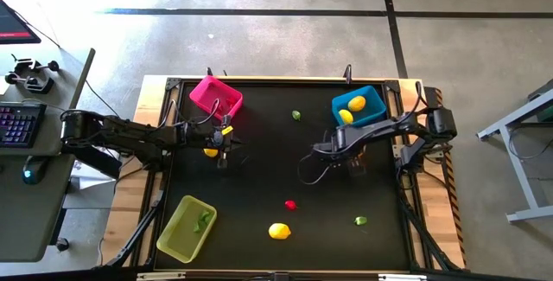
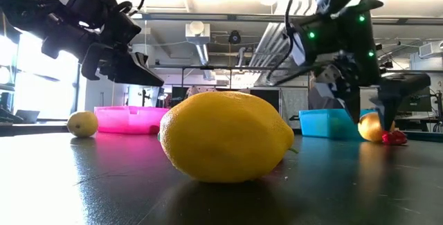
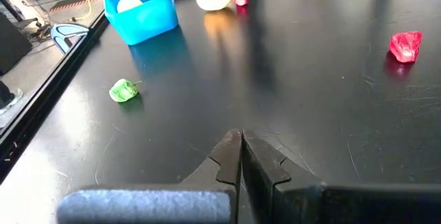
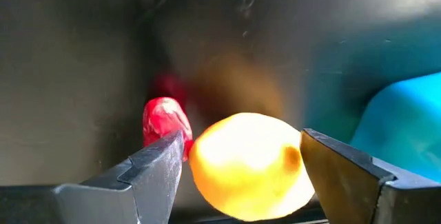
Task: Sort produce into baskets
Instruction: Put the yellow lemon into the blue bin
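Observation:
My right gripper point(image 4: 241, 145) points down, open, just in front of the blue basket point(image 1: 358, 106). One finger stands on each side of a yellow lemon point(image 4: 248, 165) lying on the black table. Whether they touch it, I cannot tell. A small red piece point(image 4: 164, 119) lies right beside that lemon. The blue basket holds two lemons point(image 1: 352, 108). My left gripper point(image 3: 241, 138) is shut with nothing in it, hovering near the pink basket point(image 1: 216, 97), with another lemon point(image 1: 211, 151) beside it. The yellow-green basket point(image 1: 186, 227) holds a green piece.
Loose on the table are a green piece point(image 1: 296, 115) at the far middle, a red piece point(image 1: 290, 204), a lemon point(image 1: 279, 230) near the front edge and a green piece point(image 1: 360, 220) at the front right. A raised rim point(image 1: 164, 186) runs around the black table.

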Controlling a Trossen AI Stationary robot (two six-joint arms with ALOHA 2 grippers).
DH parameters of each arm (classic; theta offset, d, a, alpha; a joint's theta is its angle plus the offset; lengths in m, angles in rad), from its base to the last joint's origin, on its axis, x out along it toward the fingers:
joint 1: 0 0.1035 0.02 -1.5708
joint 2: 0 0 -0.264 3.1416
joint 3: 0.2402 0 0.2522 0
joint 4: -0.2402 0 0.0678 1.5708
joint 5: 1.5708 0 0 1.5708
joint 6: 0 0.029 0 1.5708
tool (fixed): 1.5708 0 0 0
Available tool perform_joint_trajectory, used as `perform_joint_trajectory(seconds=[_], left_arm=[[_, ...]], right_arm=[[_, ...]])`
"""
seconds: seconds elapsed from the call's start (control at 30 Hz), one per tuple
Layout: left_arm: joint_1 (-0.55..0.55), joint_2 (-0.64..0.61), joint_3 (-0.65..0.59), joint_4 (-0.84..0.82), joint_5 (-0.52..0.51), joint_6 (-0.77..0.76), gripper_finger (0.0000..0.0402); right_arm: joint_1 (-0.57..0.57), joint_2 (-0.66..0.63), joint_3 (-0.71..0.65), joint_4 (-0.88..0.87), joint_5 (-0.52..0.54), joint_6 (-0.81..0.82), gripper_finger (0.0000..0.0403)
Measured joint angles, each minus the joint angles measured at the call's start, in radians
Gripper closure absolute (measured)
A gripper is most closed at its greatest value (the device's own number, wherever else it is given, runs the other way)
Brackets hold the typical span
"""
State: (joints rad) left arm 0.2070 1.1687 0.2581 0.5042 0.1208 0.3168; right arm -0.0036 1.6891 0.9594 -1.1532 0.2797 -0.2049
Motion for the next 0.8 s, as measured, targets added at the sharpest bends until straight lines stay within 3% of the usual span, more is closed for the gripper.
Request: perform_joint_trajectory(seconds=[0.17,0.27,0.4,0.57,0.63,0.7,0.8], left_arm=[[0.0,0.0,0.0,0.001,0.0,0.0,0.0401],[0.0,0.0,0.0,0.001,0.0,0.0,0.0401],[0.0,0.0,0.0,0.001,0.0,0.0,0.0401],[0.0,0.0,0.0,-0.005,0.0,0.0,0.0401],[0.0,0.0,0.0,-0.006,0.0,-0.001,0.0402],[0.0,0.0,0.0,-0.012,0.0,-0.001,0.0401],[0.0,0.0,0.0,-0.013,0.0,-0.001,0.0401]], right_arm=[[0.0,0.0,-0.02,0.002,0.055,-0.054,0.0121],[0.0,0.001,0.021,-0.014,0.082,0.047,0.0121],[-0.005,0.0,0.124,-0.108,0.027,0.379,0.0121],[-0.042,-0.015,0.191,-0.202,-0.073,1.03,0.0121],[-0.046,-0.016,0.19,-0.199,-0.08,1.153,0.0121],[-0.036,-0.016,0.175,-0.185,-0.067,1.11,0.0121],[0.004,-0.015,0.162,-0.155,-0.025,0.787,0.0121]])
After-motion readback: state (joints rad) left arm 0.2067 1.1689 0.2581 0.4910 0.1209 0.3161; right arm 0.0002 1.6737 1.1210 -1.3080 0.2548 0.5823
